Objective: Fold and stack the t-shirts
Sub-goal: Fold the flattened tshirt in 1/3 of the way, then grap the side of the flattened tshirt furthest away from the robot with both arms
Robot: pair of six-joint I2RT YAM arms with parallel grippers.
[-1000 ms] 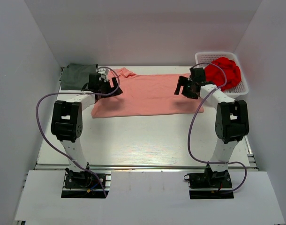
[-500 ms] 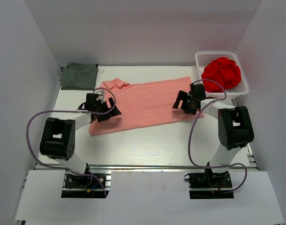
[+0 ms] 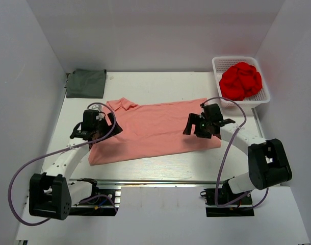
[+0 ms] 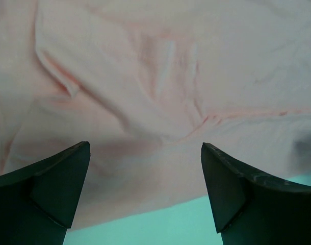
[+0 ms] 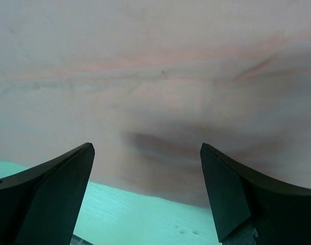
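The salmon-pink t-shirt [image 3: 153, 130] lies flat across the middle of the table, folded lengthwise, collar at its far left. The dark grey-green t-shirt [image 3: 86, 83] lies folded at the far left corner. My left gripper [image 3: 102, 133] is open over the pink shirt's left end; the cloth [image 4: 160, 92] fills the left wrist view and nothing is between the fingers [image 4: 53, 189]. My right gripper [image 3: 196, 125] is open over the shirt's right end. The right wrist view shows the cloth [image 5: 160, 87] beyond the fingers [image 5: 237, 194], with its edge and bare table between them.
A white basket [image 3: 265, 92] at the far right holds a crumpled red cloth [image 3: 240, 80]. White walls close the table on three sides. Purple cables loop from both arms.
The pink shirt has slid toward the near edge of the table. Both grippers have come back toward me with it and now stand open over its ends.
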